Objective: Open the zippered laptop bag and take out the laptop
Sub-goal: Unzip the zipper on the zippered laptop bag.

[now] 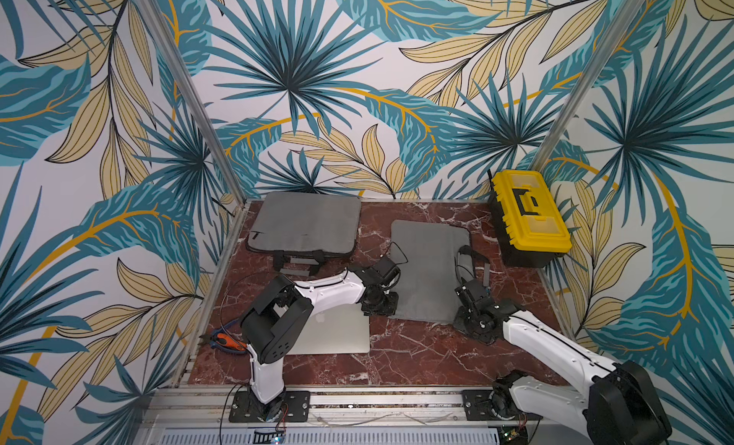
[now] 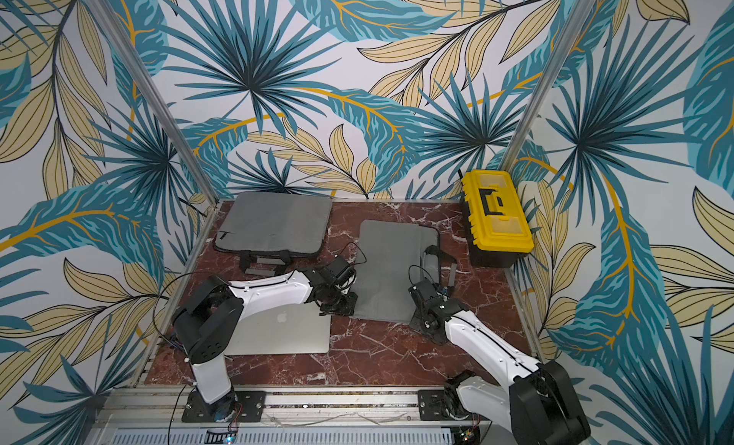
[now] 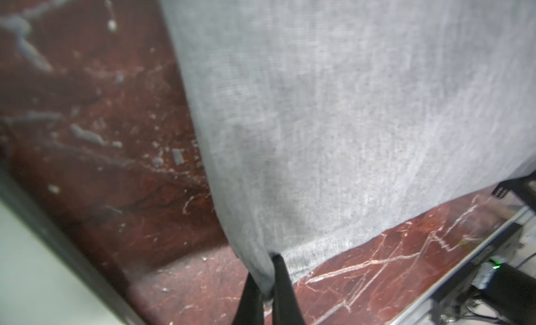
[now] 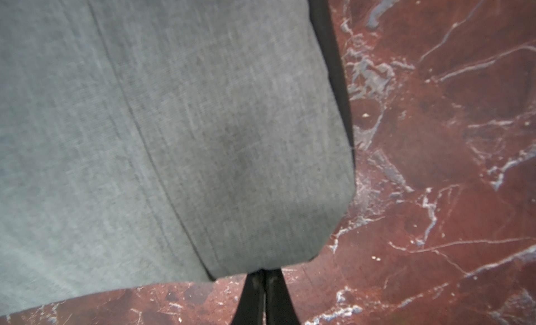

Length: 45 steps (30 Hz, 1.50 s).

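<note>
A grey laptop bag [image 1: 429,264] [image 2: 393,264] lies flat in the middle of the red marble table [image 1: 417,355]. My left gripper [image 1: 392,312] [image 3: 268,280] is shut on its near left corner, and grey fabric [image 3: 348,106] is pinched between the fingers. My right gripper [image 1: 456,318] [image 4: 265,275] is shut on the bag's near edge [image 4: 174,135], close to its right corner. The silver laptop [image 1: 337,331] [image 2: 286,331] lies closed on the table at the front left, outside the bag and partly under my left arm.
A second grey bag [image 1: 306,224] with black handles lies at the back left. A yellow and black toolbox [image 1: 528,212] stands at the back right against the wall. Orange-handled pliers [image 1: 226,339] lie on the table at its left edge.
</note>
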Tool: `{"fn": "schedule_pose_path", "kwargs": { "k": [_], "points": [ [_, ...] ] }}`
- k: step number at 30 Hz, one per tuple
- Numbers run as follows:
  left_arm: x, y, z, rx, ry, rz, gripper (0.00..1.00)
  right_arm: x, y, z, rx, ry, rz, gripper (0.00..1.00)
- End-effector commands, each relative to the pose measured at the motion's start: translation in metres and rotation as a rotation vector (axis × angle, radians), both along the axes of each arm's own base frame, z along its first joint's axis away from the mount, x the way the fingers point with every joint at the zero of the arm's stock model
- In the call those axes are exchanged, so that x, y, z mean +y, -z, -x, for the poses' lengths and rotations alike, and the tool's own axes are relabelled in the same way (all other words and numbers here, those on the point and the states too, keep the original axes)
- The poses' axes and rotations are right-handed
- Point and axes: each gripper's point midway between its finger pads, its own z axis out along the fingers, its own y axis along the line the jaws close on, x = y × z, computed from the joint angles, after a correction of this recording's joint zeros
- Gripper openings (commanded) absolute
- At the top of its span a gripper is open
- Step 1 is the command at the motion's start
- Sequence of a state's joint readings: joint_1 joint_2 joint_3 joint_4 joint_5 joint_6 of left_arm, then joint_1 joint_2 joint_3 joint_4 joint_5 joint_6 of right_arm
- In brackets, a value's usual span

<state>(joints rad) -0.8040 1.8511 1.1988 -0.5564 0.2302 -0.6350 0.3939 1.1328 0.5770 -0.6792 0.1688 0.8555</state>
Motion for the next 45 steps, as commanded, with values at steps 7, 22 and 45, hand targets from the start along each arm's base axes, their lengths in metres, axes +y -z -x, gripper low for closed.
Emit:
{"fn": "schedule_pose_path", "kwargs": {
  "k": [7, 22, 45],
  "points": [
    [0.039, -0.016, -0.033, -0.12, -0.048, -0.119, 0.0, -0.034, -0.006, 0.003, 0.011, 0.094, 0.117, 0.0],
    [0.081, -0.056, -0.099, -0.357, -0.045, -0.265, 0.0, -0.033, -0.014, 0.0, 0.047, 0.005, 0.1, 0.0],
    [0.087, -0.074, -0.242, -0.53, -0.139, -0.176, 0.06, 0.097, 0.002, -0.082, -0.106, -0.096, -0.148, 0.0]
  ]
}}
